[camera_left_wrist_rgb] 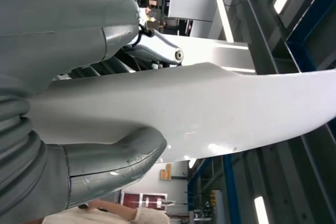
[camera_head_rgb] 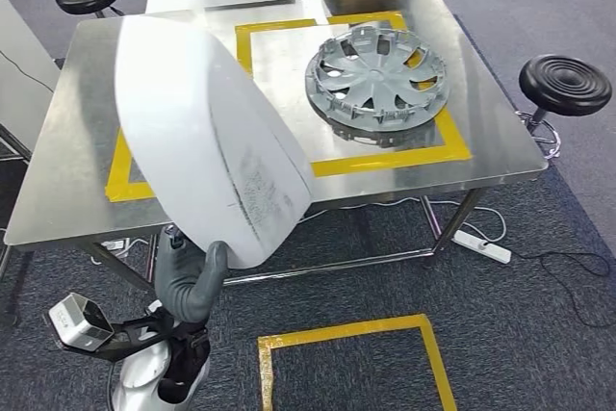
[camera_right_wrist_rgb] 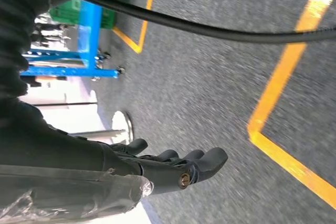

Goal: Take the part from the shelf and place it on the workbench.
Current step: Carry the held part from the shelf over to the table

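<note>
The big white part (camera_head_rgb: 203, 141) is off the shelf and up in the air, held by its low edge in the left hand (camera_head_rgb: 188, 281), just in front of the workbench (camera_head_rgb: 65, 170). The hand has its thick thumb (camera_left_wrist_rgb: 115, 163) on one side of the thin white sheet and its fingers on the other, so it is clamped tight on the part. The part leans over the near left side of the workbench and hides some of the yellow tape square (camera_head_rgb: 392, 156) on it, but it does not look like it is resting on the top yet. So the taking step looks done, and the putting-down step is still left: the part has to go lower and lie flat on the workbench, and then the hand has to let go. A grey wheel cover (camera_head_rgb: 376, 76) already lies on the workbench, past the part and to its right, inside the yellow tape. The right hand (camera_right_wrist_rgb: 174, 166) hangs down over the grey floor (camera_right_wrist_rgb: 206, 93), away from the workbench, with its fingers straight and close together, holding nothing
</note>
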Controlling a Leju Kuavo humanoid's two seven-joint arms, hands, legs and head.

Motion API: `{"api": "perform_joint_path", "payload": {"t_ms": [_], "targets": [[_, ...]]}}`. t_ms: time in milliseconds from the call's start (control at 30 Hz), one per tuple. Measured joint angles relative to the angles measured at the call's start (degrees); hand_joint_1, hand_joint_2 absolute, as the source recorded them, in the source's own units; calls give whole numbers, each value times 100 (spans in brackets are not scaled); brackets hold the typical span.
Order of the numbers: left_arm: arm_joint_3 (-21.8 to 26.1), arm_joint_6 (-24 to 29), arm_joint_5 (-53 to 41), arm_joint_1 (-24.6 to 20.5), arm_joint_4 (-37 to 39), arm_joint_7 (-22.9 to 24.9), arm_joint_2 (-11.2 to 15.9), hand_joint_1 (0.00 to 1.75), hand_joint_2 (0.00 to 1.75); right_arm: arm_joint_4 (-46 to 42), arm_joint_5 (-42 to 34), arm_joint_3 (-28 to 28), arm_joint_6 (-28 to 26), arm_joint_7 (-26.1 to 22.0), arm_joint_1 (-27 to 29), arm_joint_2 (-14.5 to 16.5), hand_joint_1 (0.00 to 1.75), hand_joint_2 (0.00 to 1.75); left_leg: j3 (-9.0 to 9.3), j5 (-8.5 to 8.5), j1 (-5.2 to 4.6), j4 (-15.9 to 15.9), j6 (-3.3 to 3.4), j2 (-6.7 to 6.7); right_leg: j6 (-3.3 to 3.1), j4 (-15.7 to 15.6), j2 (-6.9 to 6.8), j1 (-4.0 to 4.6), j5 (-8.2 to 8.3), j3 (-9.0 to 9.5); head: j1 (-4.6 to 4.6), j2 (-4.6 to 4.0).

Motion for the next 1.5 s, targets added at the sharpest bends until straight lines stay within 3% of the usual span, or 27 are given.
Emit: {"api": "perform_joint_path", "payload": {"t_ms": [100,133,167,267,300,367,467,533,600,633,667,700,767,833,933,1000,1033,1100,1167,1200,1267,1300,1367,1500], "targets": [[9,33,30,14,0,-1,6,175,175,0,7,1,-2,-1,-4,-1,0,175,-768,-397,7,824,-52,3,-32,-57,3,-6,-110,158,-5,0],[13,41,35,18,0,-1,7,175,175,0,8,1,-2,1,1,-1,0,175,-928,-445,6,883,-54,3,-28,-60,8,-7,-155,215,-6,0],[16,49,39,19,0,-1,7,175,175,0,9,1,-2,4,6,-1,0,175,-1003,-339,4,791,-46,3,-23,-61,15,-8,-198,277,-6,0],[22,71,47,19,0,-1,7,175,175,1,11,0,-3,9,7,1,0,175,-830,512,-30,-143,46,16,9,-61,33,-8,-301,449,-5,0],[23,79,51,19,0,-1,5,175,175,3,11,0,-4,9,3,2,0,175,-760,645,-47,-422,78,21,33,-58,39,-4,-326,478,-5,0],[25,96,63,23,0,-1,1,175,175,6,11,1,-3,9,-4,3,0,175,-711,675,-73,-670,126,25,100,-64,41,4,-370,498,-5,0],[26,108,78,33,-2,-1,-16,175,175,7,13,1,-3,9,-3,2,0,175,-646,788,-26,-758,189,20,198,-10,27,14,-470,500,3,0],[25,110,80,39,-2,-1,-26,175,175,7,14,1,-3,8,-2,1,0,175,-597,838,8,-805,214,32,251,465,11,13,-766,304,42,0],[27,118,85,50,-2,-1,-25,175,175,7,14,1,-3,7,0,1,0,175,-589,824,11,-806,227,38,290,1233,0,2,-1131,-65,74,0],[28,123,86,59,-2,-1,-24,175,175,7,15,1,-3,7,4,1,0,175,-584,815,12,-804,229,37,305,1480,-2,-4,-1201,-194,76,0],[29,128,87,67,-2,-1,-24,175,175,7,15,1,-4,8,6,-1,0,175,-573,803,17,-802,224,32,317,1514,-3,-9,-1154,-222,77,0],[29,133,87,73,-2,-1,-24,175,175,7,16,1,-5,8,6,-2,0,175,-553,788,25,-799,210,24,329,1302,-4,-18,-992,-128,78,0],[30,146,87,77,-2,-1,-23,175,175,8,16,1,-10,9,-1,-2,0,175,-494,737,35,-787,148,9,365,509,-4,-43,-592,265,83,0],[31,166,87,76,-4,-1,-24,175,175,13,16,1,-13,9,-8,9,0,175,-461,692,17,-765,85,-2,325,-10,24,-63,-415,537,91,0],[30,197,62,77,-7,1,-25,175,175,16,16,1,-12,11,-9,16,0,175,-454,671,6,-761,43,-8,170,-65,50,-59,-431,566,83,0],[24,187,6,68,-11,3,-22,175,175,16,20,-1,-9,10,-9,16,0,175,-560,555,20,-551,2,0,72,-73,57,-58,-484,580,71,0],[20,172,-28,63,-14,3,-18,175,175,15,22,-1,-7,8,-8,16,0,175,-716,436,22,-265,-20,4,26,-78,58,-57,-523,594,64,0],[14,137,-88,66,-15,3,-1,175,175,15,25,-1,-3,4,-1,16,0,175,-1206,182,21,559,-31,7,-30,-79,57,-41,-607,642,57,0],[13,127,-115,81,-15,3,19,175,175,15,25,-1,-1,3,9,16,0,175,-1535,194,13,1007,5,8,-41,-75,45,-15,-649,742,58,0],[14,135,-107,84,-15,3,24,175,175,15,23,-1,-1,3,11,16,0,175,-1533,369,1,898,43,8,-38,-73,44,-1,-665,807,58,0],[14,166,-72,81,-15,3,23,175,175,17,20,-1,-3,5,8,20,0,175,-1295,891,-56,204,159,7,-17,-75,53,14,-718,920,59,0],[15,186,-50,79,-15,3,21,175,175,19,19,-1,-5,6,3,23,0,175,-1154,1071,-88,-153,216,8,5,-74,67,24,-764,958,60,0],[16,220,-27,78,-15,5,14,175,175,23,17,-1,-8,8,-4,31,0,175,-986,1122,-130,-570,255,9,65,-83,77,26,-836,966,60,0],[21,252,3,78,-17,15,-12,175,175,24,16,-1,-19,25,-15,32,0,175,-833,994,-81,-753,265,-4,193,-27,45,34,-985,974,68,0]]}}
